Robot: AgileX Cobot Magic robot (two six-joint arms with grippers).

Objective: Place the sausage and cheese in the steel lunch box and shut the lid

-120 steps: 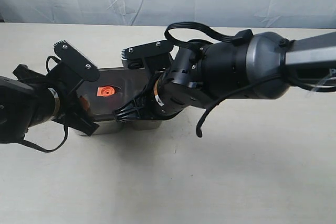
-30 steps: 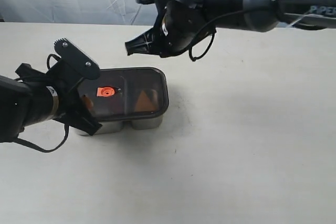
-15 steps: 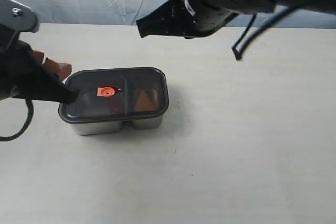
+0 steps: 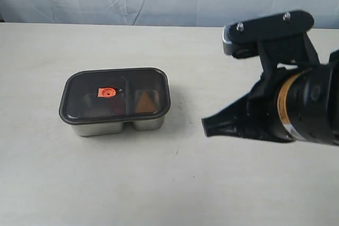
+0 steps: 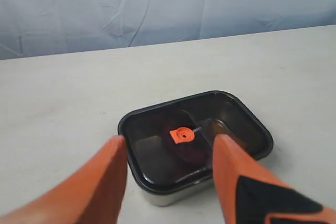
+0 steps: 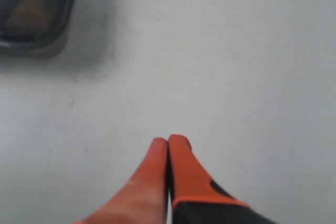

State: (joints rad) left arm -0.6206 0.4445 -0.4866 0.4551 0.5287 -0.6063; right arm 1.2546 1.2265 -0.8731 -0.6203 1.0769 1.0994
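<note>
Sitting left of centre in the exterior view, the steel lunch box (image 4: 119, 127) rests on the pale worktop (image 4: 175, 183). The lid (image 4: 122, 80) lies flat over its rim, and the orange valve tab (image 4: 107, 92) shows on the lid's left half. Through the smoky plastic the cheese (image 4: 145, 101) is visible in the right compartment. The sausage (image 5: 184, 149) is only a dim reddish shape beneath the tab, seen in the left wrist view. The left hand (image 5: 169, 138) is half open with nothing held between its orange fingers (image 5: 113, 166), and it is clear of the box. The right hand (image 6: 168, 141) has its fingertips pressed together on nothing, above bare worktop and well apart from the box. Its arm (image 4: 304, 104) fills the right side of the exterior view.
</note>
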